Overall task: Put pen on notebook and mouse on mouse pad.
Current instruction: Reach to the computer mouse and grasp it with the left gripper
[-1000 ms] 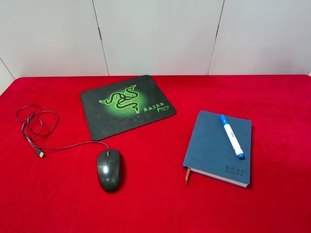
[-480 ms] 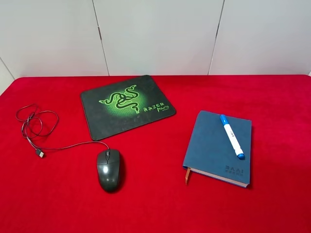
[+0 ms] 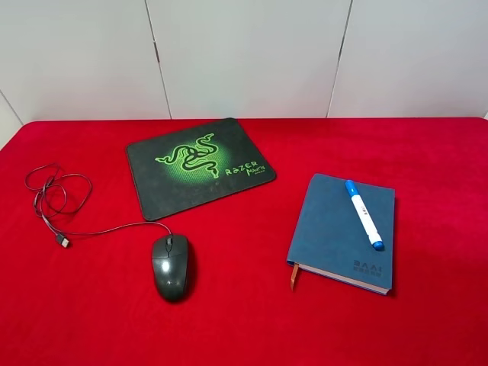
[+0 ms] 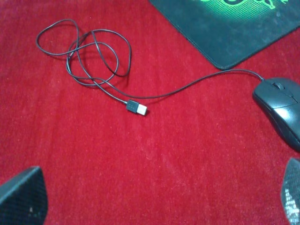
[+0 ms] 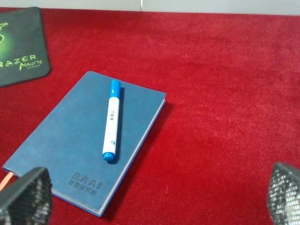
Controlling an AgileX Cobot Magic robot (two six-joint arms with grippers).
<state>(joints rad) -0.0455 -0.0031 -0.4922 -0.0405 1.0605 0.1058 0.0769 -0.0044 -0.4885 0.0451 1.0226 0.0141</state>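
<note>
- Covering the whole table is a red felt-like cloth (image 3: 427,152), flat and evenly lit. Behind it stands a pale grey panelled wall (image 3: 244,53) with thin vertical seams.
- The mouse pad (image 3: 198,164) lies flat toward the far left of the cloth, turned slightly askew.
- The mouse (image 3: 170,266) sits on bare cloth nearer than the pad and apart from it. Its cable (image 3: 57,191) loops off to the left and ends in a USB plug (image 4: 138,108).
- The pen (image 3: 364,214) lies on the notebook (image 3: 328,229), at the right.
- The left gripper (image 4: 157,201) and right gripper (image 5: 154,199) both have their fingers spread wide, holding nothing.
</note>
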